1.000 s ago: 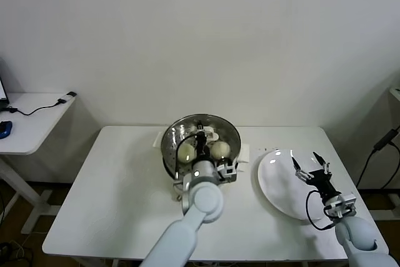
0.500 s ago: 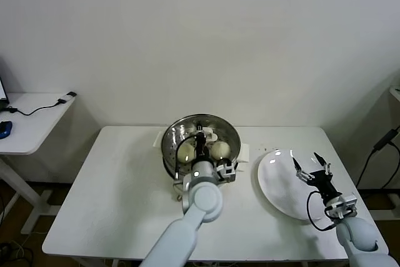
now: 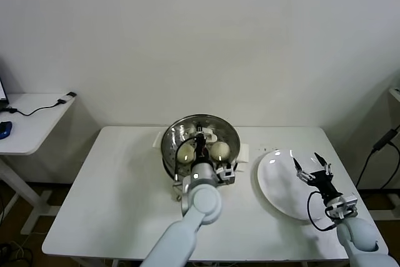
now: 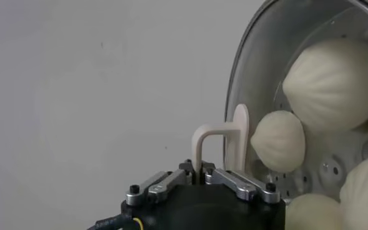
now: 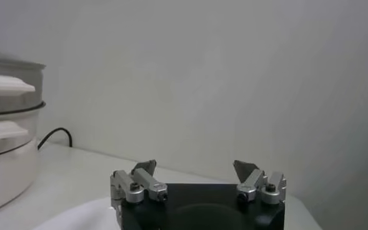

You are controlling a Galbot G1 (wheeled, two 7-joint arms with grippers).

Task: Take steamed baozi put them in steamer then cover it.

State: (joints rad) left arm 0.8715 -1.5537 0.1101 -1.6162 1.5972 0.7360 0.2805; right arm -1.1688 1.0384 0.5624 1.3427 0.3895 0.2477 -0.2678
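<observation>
Head view, frame center: your left gripper [image 3: 200,144] is clenched on the cover [image 3: 201,137] handle over the steamer [image 3: 170,148], baozi [image 3: 219,150] inside. Right gripper [image 3: 312,168] spread over plate [image 3: 275,179], lower right.

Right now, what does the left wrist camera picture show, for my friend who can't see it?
The left hand, shut, grips the white handle of the round clear glass lid. Through it show cream-white round dough buns in the shiny steel steamer basket.

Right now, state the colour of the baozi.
Cream-white baozi, clearest in the left wrist view.
</observation>
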